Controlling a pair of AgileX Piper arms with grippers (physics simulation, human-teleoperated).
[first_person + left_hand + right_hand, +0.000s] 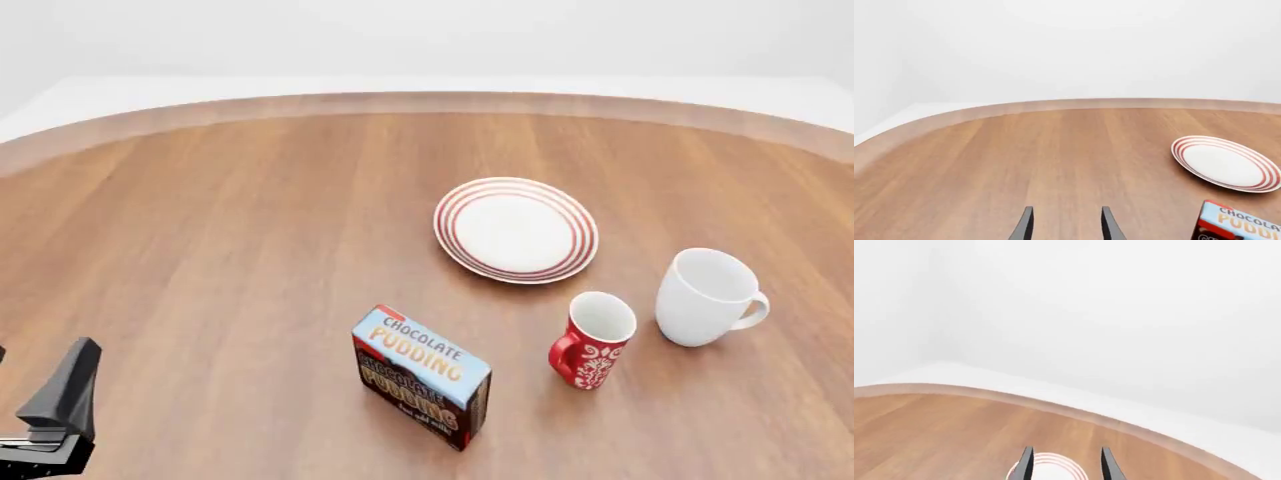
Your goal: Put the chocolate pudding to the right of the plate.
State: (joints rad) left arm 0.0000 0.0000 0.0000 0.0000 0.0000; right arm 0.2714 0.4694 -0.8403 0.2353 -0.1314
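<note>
Left jaws, left wrist view: parted, gripping nothing; chocolate pudding off to one side of them, plate beyond it, bare.
Front view: pudding on worktop; red mug and white mug, both empty.
Right wrist view: right jaws parted, empty, plate rim between the tips.

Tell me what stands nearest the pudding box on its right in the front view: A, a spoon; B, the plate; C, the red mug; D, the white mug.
C: the red mug stands just right of the chocolate pudding, with the white mug beyond it and the plate farther back.
</note>
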